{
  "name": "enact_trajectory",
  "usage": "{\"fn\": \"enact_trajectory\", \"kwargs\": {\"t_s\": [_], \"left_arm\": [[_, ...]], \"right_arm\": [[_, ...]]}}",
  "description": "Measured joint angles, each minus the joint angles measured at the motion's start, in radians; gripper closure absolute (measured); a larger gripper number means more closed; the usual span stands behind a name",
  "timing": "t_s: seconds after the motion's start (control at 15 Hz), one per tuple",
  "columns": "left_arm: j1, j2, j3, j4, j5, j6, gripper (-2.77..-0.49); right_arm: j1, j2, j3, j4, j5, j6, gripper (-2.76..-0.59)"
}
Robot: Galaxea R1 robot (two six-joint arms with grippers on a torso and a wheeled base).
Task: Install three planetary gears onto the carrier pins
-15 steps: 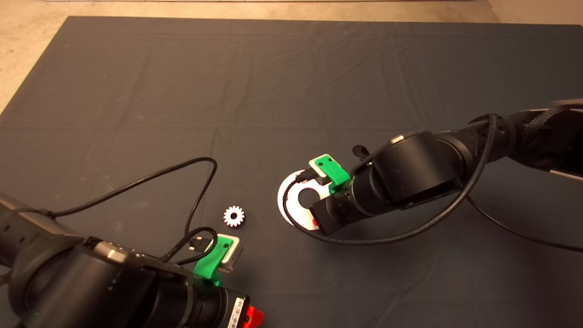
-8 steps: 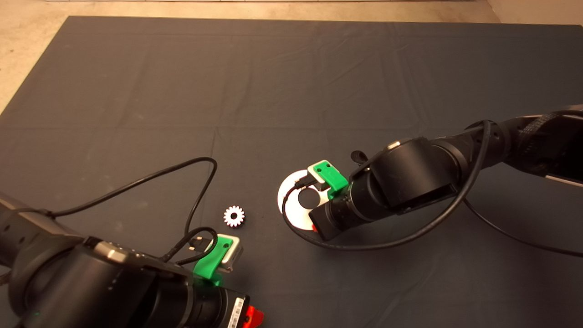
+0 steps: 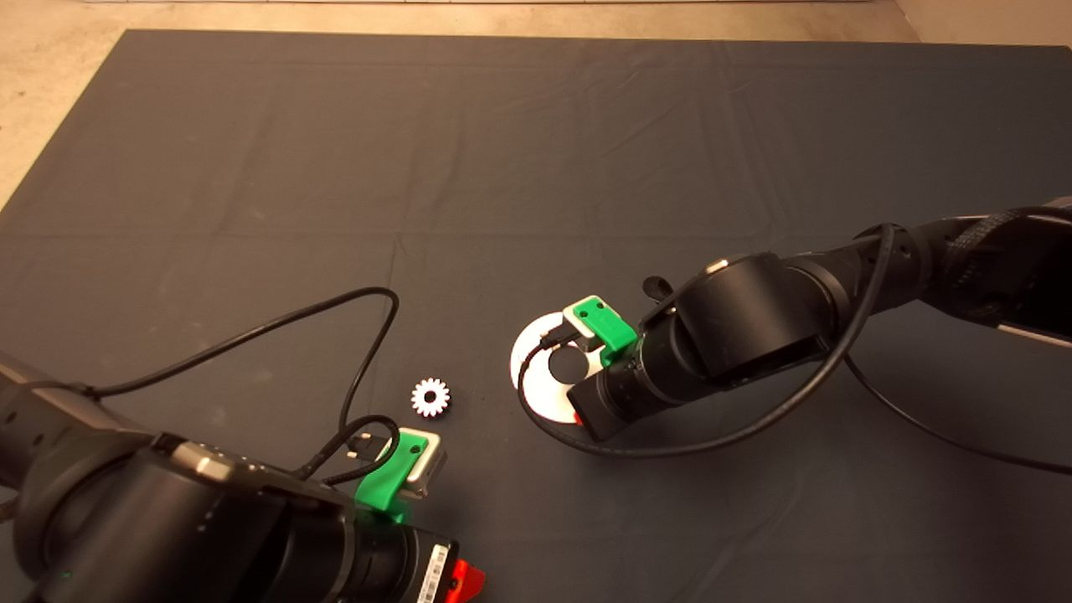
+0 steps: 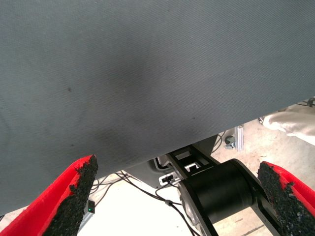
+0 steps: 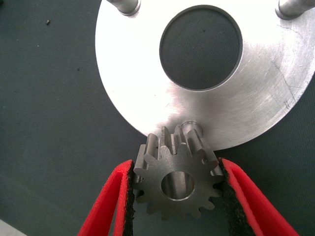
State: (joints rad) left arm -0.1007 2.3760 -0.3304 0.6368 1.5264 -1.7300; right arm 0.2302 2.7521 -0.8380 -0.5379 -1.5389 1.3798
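A dark steel planetary gear point(image 5: 176, 184) sits between the red fingers of my right gripper point(image 5: 176, 167), which is shut on it. It hangs at the rim of the round silver carrier plate point(image 5: 142, 88), just over one carrier pin point(image 5: 191, 126); that pin shows behind the gear's teeth, off its centre hole. Two other carrier pins point(image 5: 123, 6) point(image 5: 294, 8) stand bare at the plate's far side. In the head view my right wrist covers much of the plate point(image 3: 529, 352). A bright white gear point(image 3: 430, 397) lies flat on the mat left of the plate. My left gripper point(image 4: 178, 162) is parked open at the front left.
Black cables point(image 3: 276, 327) loop over the mat from the left arm, near the white gear. Another cable point(image 3: 712, 440) curves under the right wrist. Past the mat's edge, the left wrist view shows the robot's base point(image 4: 221, 191) and floor.
My right gripper with the steel gear has hardly moved. The left arm and the white gear have not moved.
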Motion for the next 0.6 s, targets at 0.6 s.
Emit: {"fn": "enact_trajectory", "kwargs": {"t_s": [0.6], "left_arm": [[-0.006, -0.009, 0.0, 0.0, 0.0, 0.0, -2.34]], "right_arm": [[0.005, 0.011, -0.03, 0.006, -0.001, -0.032, -0.99]]}}
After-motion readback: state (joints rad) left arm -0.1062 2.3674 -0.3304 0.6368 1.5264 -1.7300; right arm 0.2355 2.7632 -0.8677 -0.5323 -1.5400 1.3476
